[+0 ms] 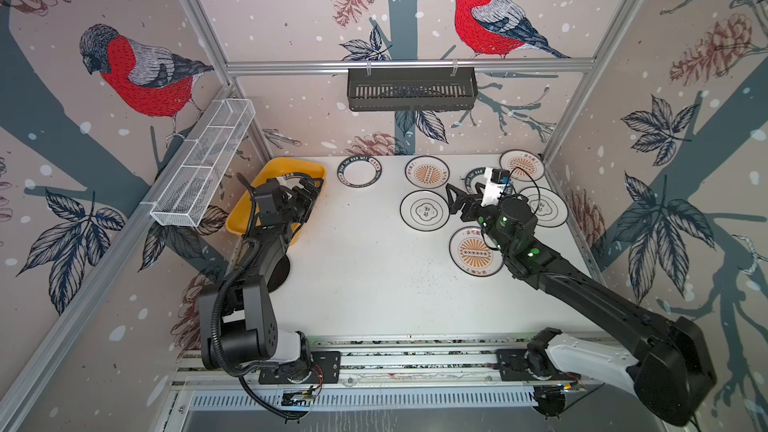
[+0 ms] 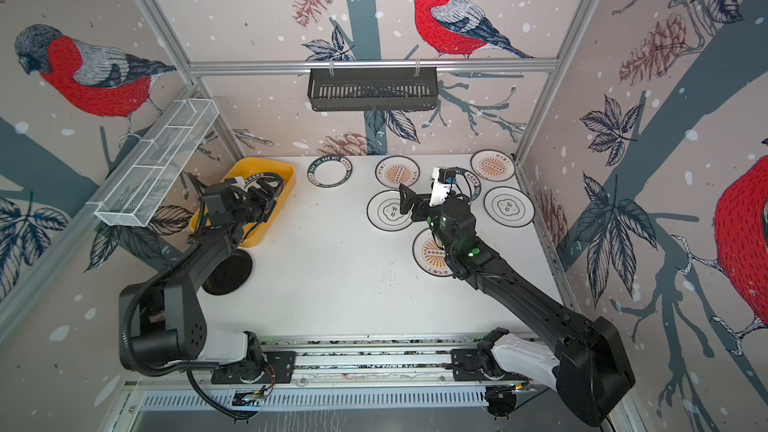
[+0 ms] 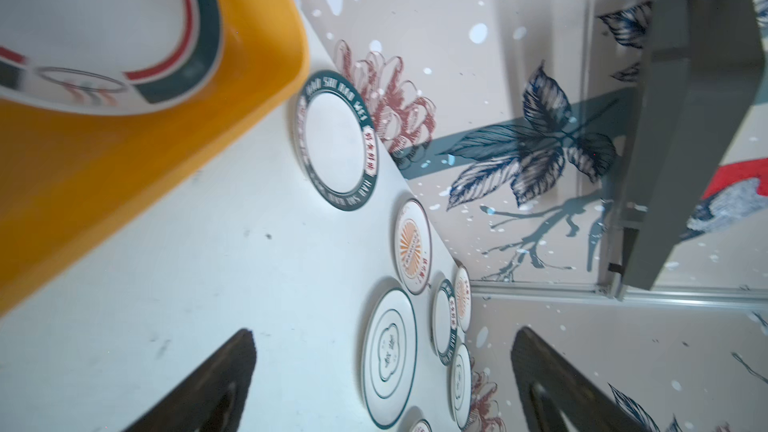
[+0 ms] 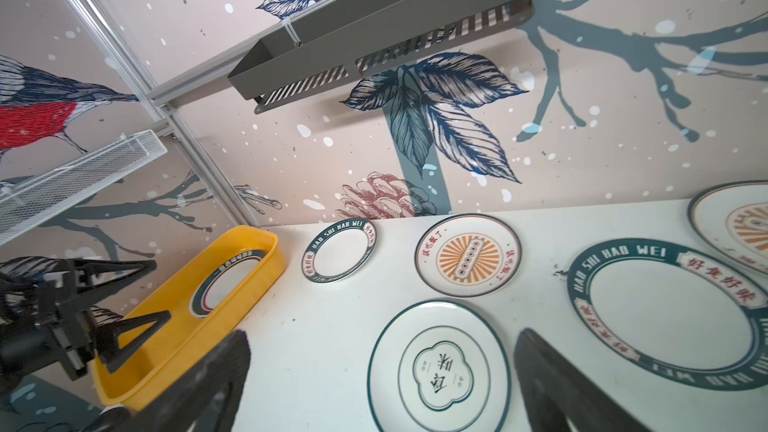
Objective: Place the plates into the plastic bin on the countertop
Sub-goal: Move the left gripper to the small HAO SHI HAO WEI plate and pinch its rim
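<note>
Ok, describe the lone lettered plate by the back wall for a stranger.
Find the yellow plastic bin at the countertop's back left. Right of it, along the back edge, lies the plate. Dark lettered ring, blank white centre, touching no other plate.

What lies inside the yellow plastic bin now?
One plate with a dark lettered ring lies in the plastic bin. The left gripper, open above it, covers part of the floor in both top views; whether more plates lie underneath cannot be told.

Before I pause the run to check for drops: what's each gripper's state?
Left gripper: open, holding nothing, by the plastic bin.
Right gripper: open, holding nothing.
</note>
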`<state>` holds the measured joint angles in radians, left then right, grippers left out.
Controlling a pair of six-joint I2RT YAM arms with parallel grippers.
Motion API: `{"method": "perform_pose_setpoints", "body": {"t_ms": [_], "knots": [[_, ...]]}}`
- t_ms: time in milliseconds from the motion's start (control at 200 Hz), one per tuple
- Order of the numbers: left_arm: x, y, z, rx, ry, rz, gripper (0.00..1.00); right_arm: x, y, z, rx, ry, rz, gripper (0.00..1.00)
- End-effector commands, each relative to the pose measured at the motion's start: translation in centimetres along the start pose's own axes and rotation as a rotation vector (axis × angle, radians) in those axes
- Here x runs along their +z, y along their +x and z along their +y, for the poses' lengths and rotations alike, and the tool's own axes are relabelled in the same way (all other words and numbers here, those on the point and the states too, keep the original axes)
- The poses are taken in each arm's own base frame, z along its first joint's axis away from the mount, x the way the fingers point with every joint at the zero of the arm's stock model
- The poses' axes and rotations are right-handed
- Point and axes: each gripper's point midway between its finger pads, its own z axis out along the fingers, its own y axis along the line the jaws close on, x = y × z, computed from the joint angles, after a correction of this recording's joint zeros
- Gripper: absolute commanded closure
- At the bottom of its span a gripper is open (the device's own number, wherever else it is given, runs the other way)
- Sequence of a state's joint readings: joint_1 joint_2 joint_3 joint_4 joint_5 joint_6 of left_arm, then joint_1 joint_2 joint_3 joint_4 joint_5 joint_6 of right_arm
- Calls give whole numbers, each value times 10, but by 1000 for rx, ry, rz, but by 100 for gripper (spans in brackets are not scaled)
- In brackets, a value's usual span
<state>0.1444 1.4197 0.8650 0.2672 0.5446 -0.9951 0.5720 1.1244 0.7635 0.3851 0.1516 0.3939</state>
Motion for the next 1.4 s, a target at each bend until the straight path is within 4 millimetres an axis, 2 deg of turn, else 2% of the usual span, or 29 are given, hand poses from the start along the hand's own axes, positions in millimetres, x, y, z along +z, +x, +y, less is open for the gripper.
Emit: {"method": "perform_pose_setpoints", "body": {"t_ms": [0,75,120,145,250,375,550,805,981,1216,1396], "knots": [[9,-10,-39,71,68,-55,4,0,-5,0,-11,-31,-10,0],[24,0,-52,96,75,-25,4,1,-6,-5,-7,-31,-5,1],[35,11,-48,87,63,7,4,1,-7,-9,-5,-27,-7,1],[40,10,-58,95,80,10,4,1,-8,-11,-3,-24,-9,1],[66,25,-53,68,60,56,4,0,-10,-18,8,-6,-15,0],[98,39,-33,16,5,98,4,-3,-11,-25,43,10,-22,0],[138,56,8,-62,-98,139,6,-6,-8,-32,53,31,0,1],[168,57,48,-165,-151,92,12,-6,-5,-42,87,65,1,0],[187,54,63,-181,-197,87,13,-3,-3,-51,96,109,18,0],[200,53,91,-231,-255,48,14,4,-1,-48,102,86,30,1],[218,50,105,-221,-299,46,20,7,-1,-50,98,92,38,1]]}}
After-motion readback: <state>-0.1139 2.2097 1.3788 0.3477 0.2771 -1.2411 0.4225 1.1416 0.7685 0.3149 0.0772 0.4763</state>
